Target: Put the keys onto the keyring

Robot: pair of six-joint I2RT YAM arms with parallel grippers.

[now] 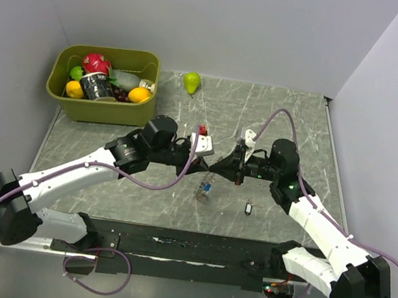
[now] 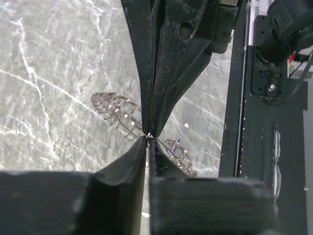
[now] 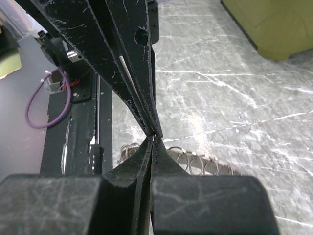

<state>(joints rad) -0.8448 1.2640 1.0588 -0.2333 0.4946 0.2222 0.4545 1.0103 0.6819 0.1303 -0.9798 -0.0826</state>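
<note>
My left gripper (image 1: 203, 167) and right gripper (image 1: 214, 167) meet tip to tip over the middle of the table. Both are shut on the same spot of the keyring (image 1: 202, 192), a thin grey wire ring with small loops, which hangs under the tips. In the left wrist view the keyring (image 2: 117, 110) runs beneath my left gripper (image 2: 147, 139). In the right wrist view the keyring (image 3: 195, 159) shows behind my right gripper (image 3: 154, 139). A blue-tagged key (image 1: 207, 188) sits at the ring. A dark-tagged key (image 1: 248, 208) lies on the table to the right. A red-tagged key (image 1: 203, 129) lies farther back.
An olive bin (image 1: 60, 92) of toy fruit and a can stands at the back left. A green pear (image 1: 191, 81) lies at the back centre. A small white block (image 1: 205, 147) is fixed on the left gripper. A black rail (image 1: 185, 249) runs along the near edge.
</note>
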